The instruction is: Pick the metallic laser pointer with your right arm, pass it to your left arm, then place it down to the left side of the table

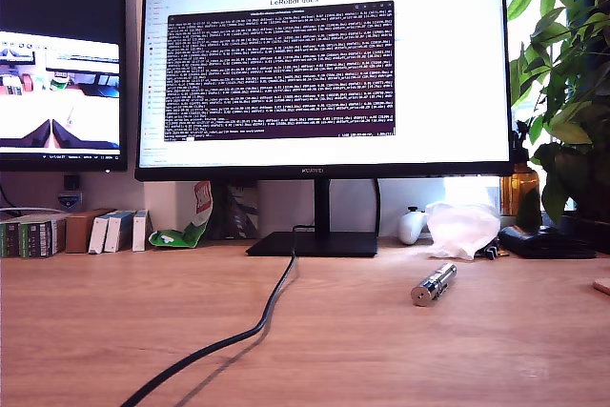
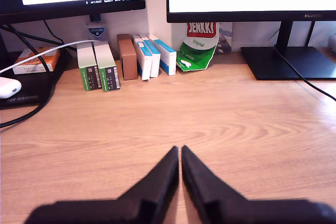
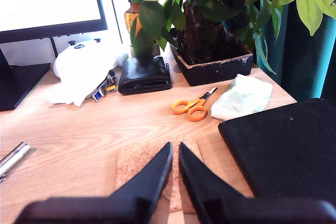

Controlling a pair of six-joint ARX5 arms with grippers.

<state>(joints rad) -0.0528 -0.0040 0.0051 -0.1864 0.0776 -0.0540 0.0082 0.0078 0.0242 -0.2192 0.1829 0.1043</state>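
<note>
The wood-grain bench (image 1: 143, 321) is stretching wide under a big monitor (image 1: 324, 64) standing at its far side. A black cable (image 1: 257, 326) is trailing from the monitor's base toward the near edge. The metallic laser pointer (image 1: 434, 284) is lying flat on the bench toward the exterior view's right, nearer than a crumpled plastic bag (image 1: 462, 228), with nothing touching it. My first gripper (image 2: 180, 153) is hovering over bare wood with its fingers pressed together, holding nothing. My second gripper (image 3: 175, 148) is likewise closed and empty, hanging above a cork coaster (image 3: 131, 163), near orange scissors (image 3: 191, 106).
</note>
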